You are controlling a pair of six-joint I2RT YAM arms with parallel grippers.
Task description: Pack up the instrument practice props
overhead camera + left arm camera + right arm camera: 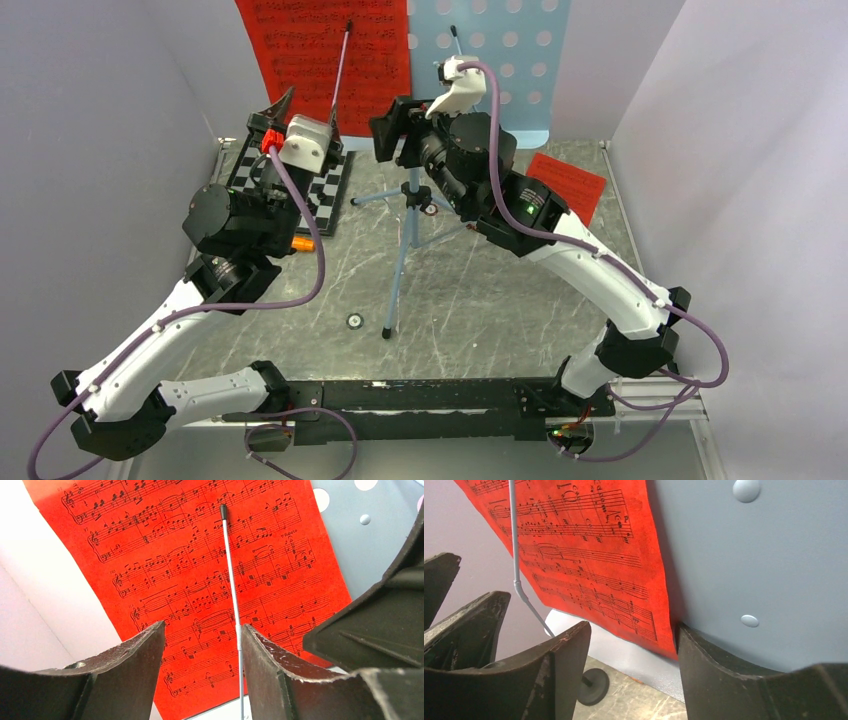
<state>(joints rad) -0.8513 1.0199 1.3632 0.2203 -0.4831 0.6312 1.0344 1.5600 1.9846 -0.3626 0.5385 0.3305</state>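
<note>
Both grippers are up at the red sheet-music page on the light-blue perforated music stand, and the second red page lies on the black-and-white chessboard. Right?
No. The second red page lies on the grey marbled table, right of the light-blue perforated music stand, not on the black-and-white chessboard; the top external view shows it. The rest holds.

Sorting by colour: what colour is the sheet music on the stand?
Sheet music: red with black notes; left wrist view shows best.

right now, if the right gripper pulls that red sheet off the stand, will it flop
Probably floppy: the red sheet looks like thin printed paper leaning on the blue stand. Likely light. It could crease or tear if yanked, since a thin wire arm lies across it.
</note>
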